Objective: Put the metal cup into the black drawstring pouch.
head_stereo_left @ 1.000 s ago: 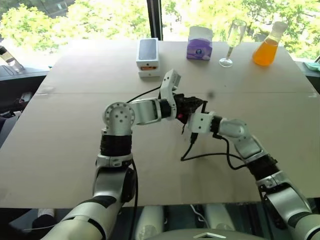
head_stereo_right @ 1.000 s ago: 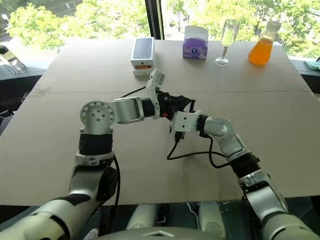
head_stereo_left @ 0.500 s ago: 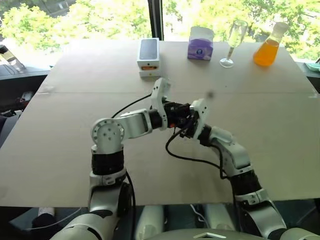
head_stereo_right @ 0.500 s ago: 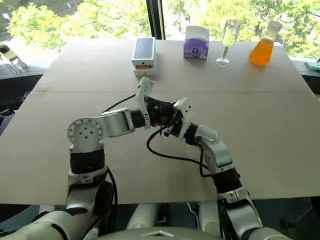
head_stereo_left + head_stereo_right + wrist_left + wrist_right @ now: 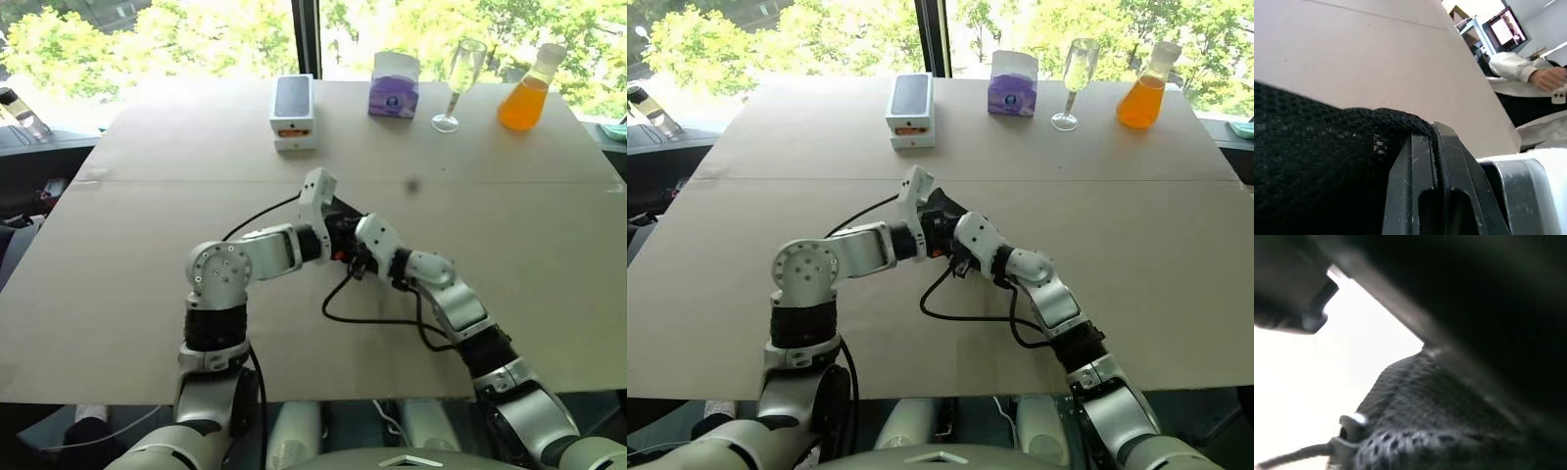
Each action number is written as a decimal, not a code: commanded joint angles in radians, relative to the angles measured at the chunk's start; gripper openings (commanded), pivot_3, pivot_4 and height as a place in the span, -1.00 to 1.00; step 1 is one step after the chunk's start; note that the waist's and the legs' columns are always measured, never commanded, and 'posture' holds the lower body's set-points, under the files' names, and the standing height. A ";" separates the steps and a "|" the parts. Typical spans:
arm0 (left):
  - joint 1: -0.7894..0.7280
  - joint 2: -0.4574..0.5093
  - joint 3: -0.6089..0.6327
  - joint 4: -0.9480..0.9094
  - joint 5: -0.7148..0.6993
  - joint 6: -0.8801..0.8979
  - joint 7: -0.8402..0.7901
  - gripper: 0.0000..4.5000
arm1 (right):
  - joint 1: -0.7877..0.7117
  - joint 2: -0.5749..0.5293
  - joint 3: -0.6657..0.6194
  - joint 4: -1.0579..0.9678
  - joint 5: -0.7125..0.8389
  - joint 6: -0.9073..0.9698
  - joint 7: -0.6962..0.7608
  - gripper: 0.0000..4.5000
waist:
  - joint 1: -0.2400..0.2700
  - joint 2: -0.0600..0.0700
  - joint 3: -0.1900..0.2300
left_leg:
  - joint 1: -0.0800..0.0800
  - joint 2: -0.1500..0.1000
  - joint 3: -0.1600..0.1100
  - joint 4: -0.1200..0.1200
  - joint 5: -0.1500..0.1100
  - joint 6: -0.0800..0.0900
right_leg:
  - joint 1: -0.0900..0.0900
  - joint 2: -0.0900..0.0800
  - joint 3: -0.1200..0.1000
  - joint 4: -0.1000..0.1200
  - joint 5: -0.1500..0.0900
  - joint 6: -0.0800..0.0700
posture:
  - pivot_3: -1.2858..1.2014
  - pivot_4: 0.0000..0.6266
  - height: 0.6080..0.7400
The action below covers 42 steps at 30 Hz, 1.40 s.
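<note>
While pinched by the left claw (image 5: pixel 1436 147), the black drawstring pouch (image 5: pixel 1312 161) hangs above the table (image 5: pixel 147 196).

The black drawstring pouch (image 5: pixel 1317 161) is cut off by the left wrist view's edges and mostly hidden behind both wrists in the head views. The metal cup cannot be made out. The right gripper's finger spacing cannot be judged in the blurred right wrist view. A person's sleeve (image 5: pixel 1511 66) is cut off at the frame edge.
</note>
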 commanded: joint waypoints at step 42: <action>-0.125 -0.044 -0.087 0.175 0.273 -0.231 -0.212 -1.00 | 0.077 -0.306 -0.137 -0.424 -0.024 0.263 -0.001 -0.29 | 0.022 0.000 0.000 | -0.001 0.000 -0.001 0.000 0.000 0.000 | 0.000 0.000 -0.001 -0.001 0.000 0.000 | 0.03 -0.52 0.96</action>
